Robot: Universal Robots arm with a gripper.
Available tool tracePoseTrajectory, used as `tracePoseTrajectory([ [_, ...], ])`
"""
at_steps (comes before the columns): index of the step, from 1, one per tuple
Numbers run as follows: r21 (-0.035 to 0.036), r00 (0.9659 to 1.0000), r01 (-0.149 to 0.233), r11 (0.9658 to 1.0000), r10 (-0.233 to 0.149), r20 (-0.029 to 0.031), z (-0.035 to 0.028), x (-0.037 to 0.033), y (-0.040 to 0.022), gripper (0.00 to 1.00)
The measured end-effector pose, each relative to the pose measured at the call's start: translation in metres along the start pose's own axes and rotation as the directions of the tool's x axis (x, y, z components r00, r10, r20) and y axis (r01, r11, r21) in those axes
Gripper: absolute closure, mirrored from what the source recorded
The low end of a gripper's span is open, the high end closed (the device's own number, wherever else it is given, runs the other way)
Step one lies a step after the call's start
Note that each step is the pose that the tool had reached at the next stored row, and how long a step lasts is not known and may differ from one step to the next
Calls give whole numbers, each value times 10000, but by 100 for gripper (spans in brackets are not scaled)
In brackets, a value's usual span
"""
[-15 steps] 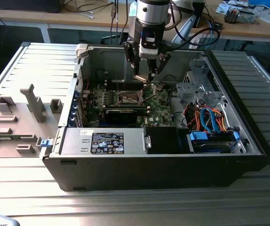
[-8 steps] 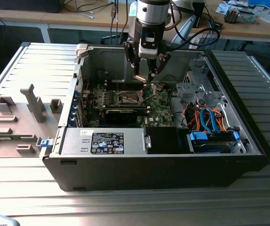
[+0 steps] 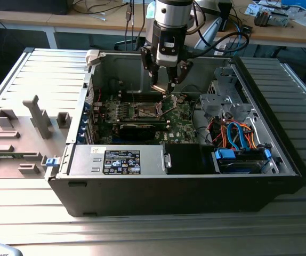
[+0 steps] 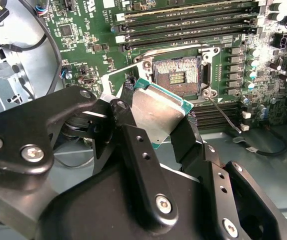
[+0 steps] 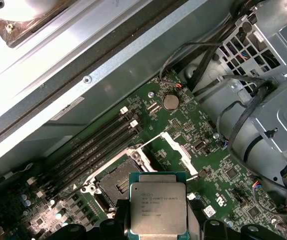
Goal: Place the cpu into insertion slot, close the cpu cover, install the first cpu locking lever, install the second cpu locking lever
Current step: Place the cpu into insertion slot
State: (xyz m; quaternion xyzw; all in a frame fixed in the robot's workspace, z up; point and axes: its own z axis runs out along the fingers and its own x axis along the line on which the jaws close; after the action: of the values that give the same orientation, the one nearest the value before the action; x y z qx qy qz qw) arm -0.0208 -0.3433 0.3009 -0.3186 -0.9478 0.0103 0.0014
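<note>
Above insertion slot [image 4: 177, 76], claw [image 3: 163, 85] pointing down, clamping cpu [image 5: 157, 209]

A grey table [image 3: 30, 213] of long ribbed metal slats catches a soft, even sheen at its near edge. Grey fixture blocks [image 3: 38, 114] stand by its edge at the exterior view's left. Beyond the far edge runs a wooden workbench [image 3: 99, 24] on a white leg [image 3: 50, 37], strewn with cables [image 3: 91, 8].

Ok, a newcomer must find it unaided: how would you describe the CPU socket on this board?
In the open computer case, look at the green motherboard on its floor. Beside the long black memory slots lies the insertion slot: the one square, silver-rimmed recess with a dark centre, near the cpu held by the gripper.
</note>
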Motion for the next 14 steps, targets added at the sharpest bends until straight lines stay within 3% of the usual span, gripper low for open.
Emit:
tracePoseTrajectory([
  [14, 1, 9994, -335, 9994, 335, -7, 0, 0, 0, 46],
])
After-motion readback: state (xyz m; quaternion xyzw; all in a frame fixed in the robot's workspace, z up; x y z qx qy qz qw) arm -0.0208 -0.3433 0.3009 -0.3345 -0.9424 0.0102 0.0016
